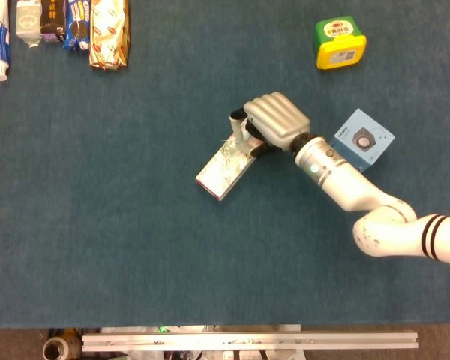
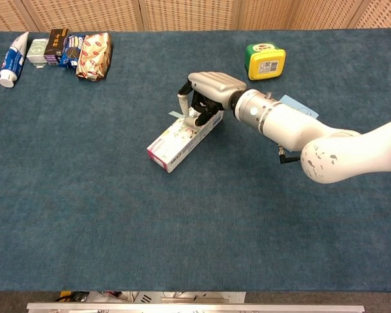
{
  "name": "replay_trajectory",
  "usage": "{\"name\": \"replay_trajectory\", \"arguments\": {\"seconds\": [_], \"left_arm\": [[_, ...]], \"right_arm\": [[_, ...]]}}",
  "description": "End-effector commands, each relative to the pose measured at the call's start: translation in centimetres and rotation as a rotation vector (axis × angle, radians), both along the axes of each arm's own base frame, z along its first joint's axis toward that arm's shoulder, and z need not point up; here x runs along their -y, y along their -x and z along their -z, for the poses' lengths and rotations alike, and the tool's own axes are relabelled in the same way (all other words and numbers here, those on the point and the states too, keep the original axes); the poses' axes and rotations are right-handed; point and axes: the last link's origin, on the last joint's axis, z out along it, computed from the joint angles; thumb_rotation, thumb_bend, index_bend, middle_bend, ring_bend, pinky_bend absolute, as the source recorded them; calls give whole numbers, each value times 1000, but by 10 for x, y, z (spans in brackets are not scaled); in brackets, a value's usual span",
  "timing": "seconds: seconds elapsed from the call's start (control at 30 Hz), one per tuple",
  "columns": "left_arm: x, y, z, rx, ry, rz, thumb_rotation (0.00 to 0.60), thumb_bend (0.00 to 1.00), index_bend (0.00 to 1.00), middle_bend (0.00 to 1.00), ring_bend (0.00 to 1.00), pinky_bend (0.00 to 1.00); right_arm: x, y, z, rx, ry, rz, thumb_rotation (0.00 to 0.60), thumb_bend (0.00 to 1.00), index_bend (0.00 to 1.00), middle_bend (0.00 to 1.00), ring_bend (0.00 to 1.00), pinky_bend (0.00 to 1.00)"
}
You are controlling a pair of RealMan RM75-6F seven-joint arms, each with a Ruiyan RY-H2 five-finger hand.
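A: Status of the right hand [image 1: 274, 120] is requested.

B: The fingers are seen curled down over the far end of the long patterned box [image 1: 226, 163], with the thumb and fingertips together over the box's top. The box is not gripped; a thin pale strip is taken to be held in the fingertips over it, though the contact under the palm is hidden in both views. The left hand is not shown in either view.

A: Position of the box is requested.

B: The box lies flat on the blue table cover [image 1: 135, 240], running from beneath the palm away toward the robot's left and toward the near edge. Only the end under the fingers is covered; the rest lies bare.

A: Surroundings are to be listed.

B: A light blue flat box [image 1: 364, 140] lies just behind the wrist. A yellow and green container [image 1: 339, 41] stands beyond the hand, well apart. A row of packets [image 1: 60, 26] lies far off on the hand's left, at the far edge.

A: Guidance for the grip is requested.

B: With a long box held at one end, sag or swing of the free end is to be expected. A firm, squared pinch across the width is advised, and any lift is best made slowly, with the free end watched.
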Motion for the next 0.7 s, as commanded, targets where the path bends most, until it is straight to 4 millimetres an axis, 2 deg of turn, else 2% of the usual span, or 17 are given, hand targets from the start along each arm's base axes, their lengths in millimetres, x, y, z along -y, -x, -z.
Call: {"name": "replay_trajectory", "arguments": {"seconds": [0.03, 0.7], "left_arm": [[0, 1, 0, 2, -2, -4, 600, 185, 154, 254, 257, 283], [1, 3, 1, 6, -2, -10, 600, 185, 148, 253, 257, 274]], "right_arm": [[0, 0, -1, 1, 2, -4, 600, 335, 635, 963, 1000, 1000], [-5, 2, -2, -12, -1, -13, 600, 205, 579, 959, 1000, 1000]]}}
